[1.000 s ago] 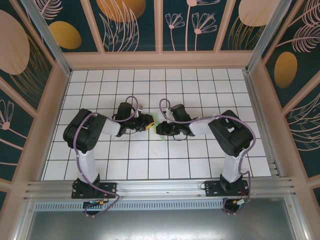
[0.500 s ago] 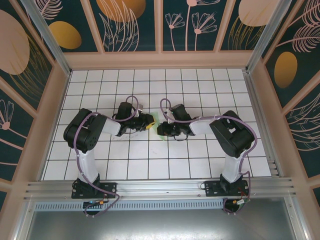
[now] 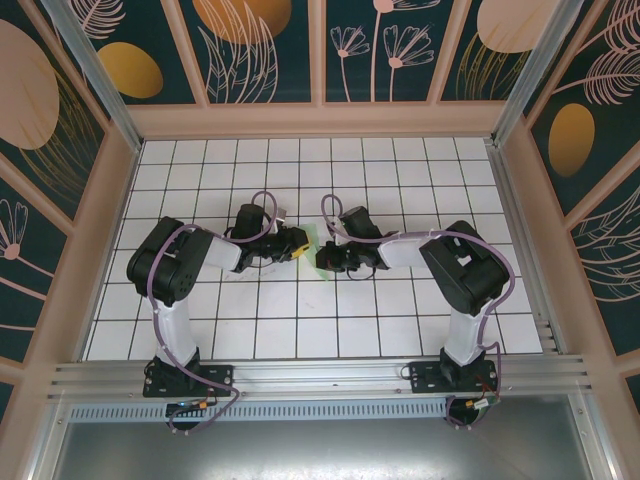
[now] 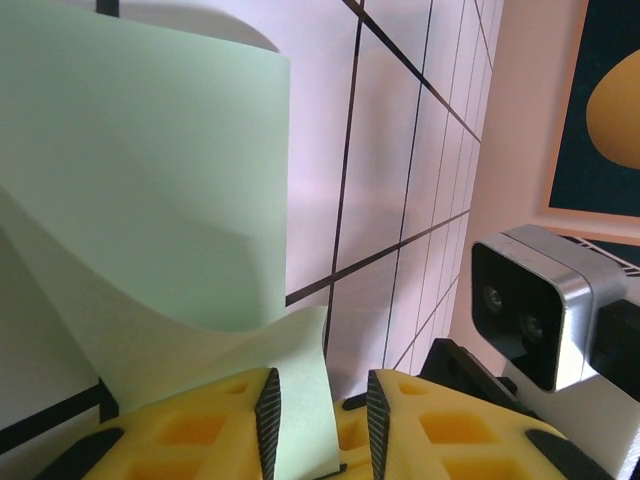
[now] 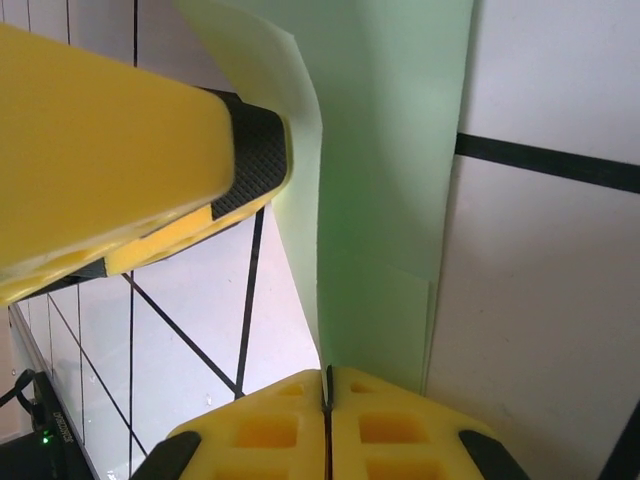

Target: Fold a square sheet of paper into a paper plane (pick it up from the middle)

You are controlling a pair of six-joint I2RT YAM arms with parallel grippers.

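I use the square sheet of paper to fold a paper plane. It lies on the desk, near the middle of the white tiles, and its raised flap stands between my two arms in a soft curve.

My right end effector is on the right side of the paper. Its jaws are pressed together with one edge of the paper caught in the thin line between them. I think that pinch keeps the edge from sliding while a fold is made.

My left end effector is on the left side of the paper. Its jaws are partly apart and a flap of paper sits in the gap. I cannot tell if they squeeze it.

Under the paper, the desk has black grid lines. Beyond the paper stand dark blue walls with flowers.
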